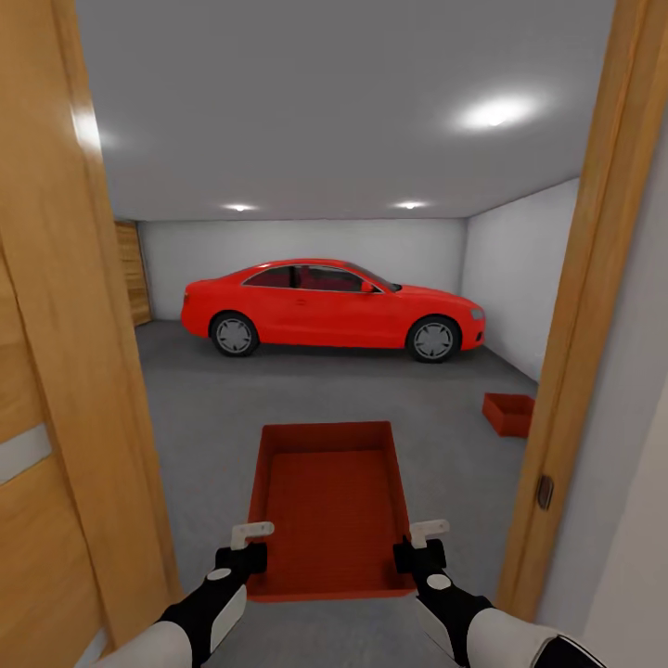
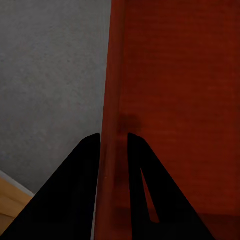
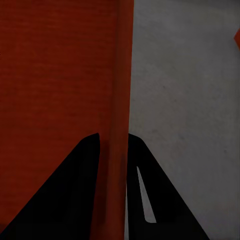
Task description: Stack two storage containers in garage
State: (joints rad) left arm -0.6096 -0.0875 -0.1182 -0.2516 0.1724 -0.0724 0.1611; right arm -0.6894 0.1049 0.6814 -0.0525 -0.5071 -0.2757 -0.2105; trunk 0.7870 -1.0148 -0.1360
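Door frame point(image 1: 575, 306) & door point(image 1: 56, 371) flank passage; floor point(image 1: 213, 408) ahead open.

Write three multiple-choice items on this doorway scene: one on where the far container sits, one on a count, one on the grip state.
1. Where is the second container?
A. On the garage floor by the right wall
B. On the car's roof
C. Inside the held container

2. How many ceiling lights are lit?
A. One
B. Four
C. Five

3. How is the held container gripped?
A. By one gripper
B. Balanced on open grippers
C. Each gripper pinches a side wall

Answers: 1 A, it rests on grey floor ahead of the red car. 2 B, four bright spots show. 3 C, the left gripper and right gripper each straddle a wall.
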